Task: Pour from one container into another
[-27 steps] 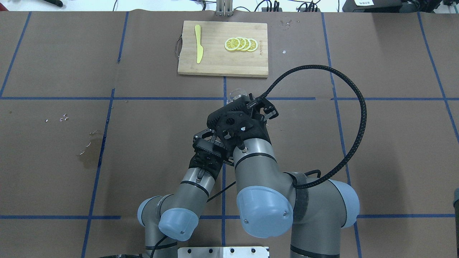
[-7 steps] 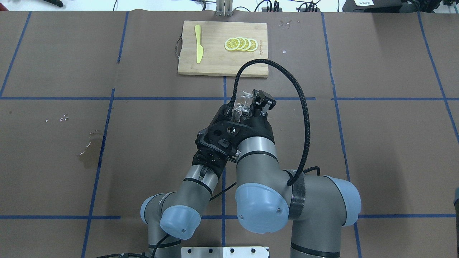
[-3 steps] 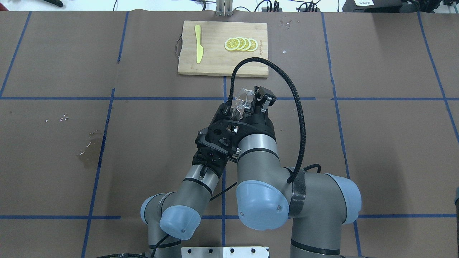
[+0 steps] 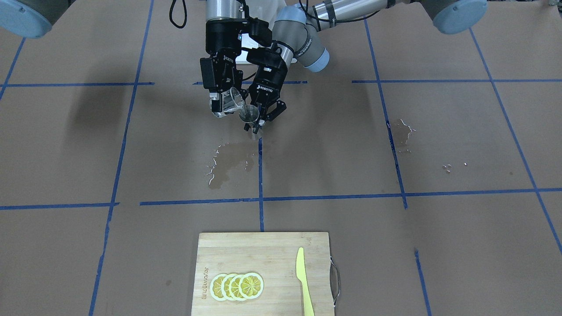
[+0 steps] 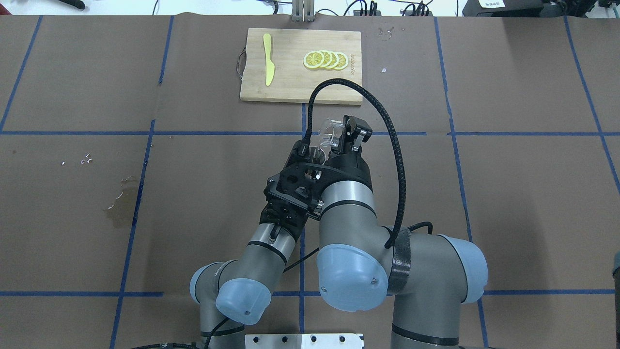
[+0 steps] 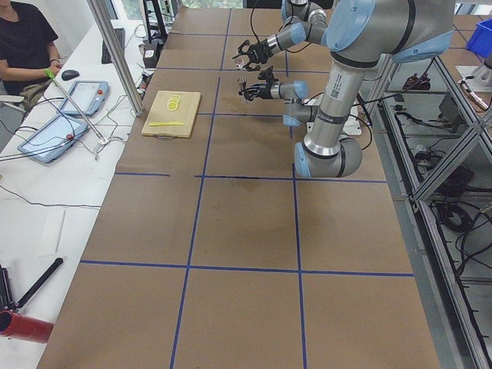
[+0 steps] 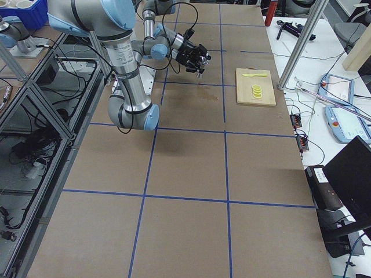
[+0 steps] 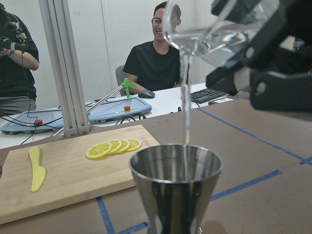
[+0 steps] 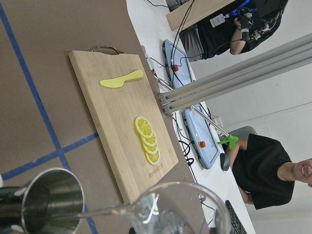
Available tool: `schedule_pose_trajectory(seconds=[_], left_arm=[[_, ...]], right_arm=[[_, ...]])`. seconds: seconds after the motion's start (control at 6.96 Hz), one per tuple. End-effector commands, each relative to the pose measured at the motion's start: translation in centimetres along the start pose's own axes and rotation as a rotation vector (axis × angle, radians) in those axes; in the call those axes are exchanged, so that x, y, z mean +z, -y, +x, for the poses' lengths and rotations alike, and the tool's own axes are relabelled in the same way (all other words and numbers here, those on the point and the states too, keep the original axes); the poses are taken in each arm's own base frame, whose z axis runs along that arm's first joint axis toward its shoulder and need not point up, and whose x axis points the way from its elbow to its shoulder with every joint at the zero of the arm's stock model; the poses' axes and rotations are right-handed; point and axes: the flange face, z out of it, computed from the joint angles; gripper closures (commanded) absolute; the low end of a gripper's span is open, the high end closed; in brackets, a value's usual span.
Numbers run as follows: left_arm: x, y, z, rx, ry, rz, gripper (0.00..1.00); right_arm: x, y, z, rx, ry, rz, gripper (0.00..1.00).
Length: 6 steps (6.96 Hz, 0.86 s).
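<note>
Brown-papered table (image 4: pixel 439 245), wet patch (image 4: pixel 230 163), cutting board (image 4: pixel 268 256), right gripper (image 4: pixel 223 106) clamping glass cup (image 4: pixel 232 100), left gripper (image 4: pixel 260 122) clamping jigger (image 4: pixel 250 114).

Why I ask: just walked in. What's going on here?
The right gripper tilts a clear glass cup over a metal jigger that the left gripper holds upright. A thin stream of water is falling into the jigger. A wet patch darkens the table nearby.

Bright, even overhead light washes the brown table (image 4: pixel 395 245); soft shadows fall across it. Glare glints on a wet patch (image 4: pixel 230 160). In the right wrist view, the near glass cup (image 9: pixel 161 214) and jigger (image 9: pixel 51 200) blur.
</note>
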Motion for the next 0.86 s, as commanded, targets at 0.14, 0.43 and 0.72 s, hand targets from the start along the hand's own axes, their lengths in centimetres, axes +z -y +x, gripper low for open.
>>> schedule_pose_trajectory(seconds=[0.14,0.43,0.72], left_arm=[[-0.02,-0.05,0.09,0.000,-0.008,-0.005,1.00],[0.04,0.00,0.02,0.000,-0.007,-0.004,1.00],[0.04,0.00,0.02,0.000,-0.007,-0.004,1.00]], right_arm=[[-0.37,0.87,0.28,-0.060,-0.004,-0.003,0.86],[-0.32,0.87,0.28,-0.124,-0.010,-0.003,0.86],[-0.40,0.95,0.43,-0.188,-0.017,-0.002,0.86]])
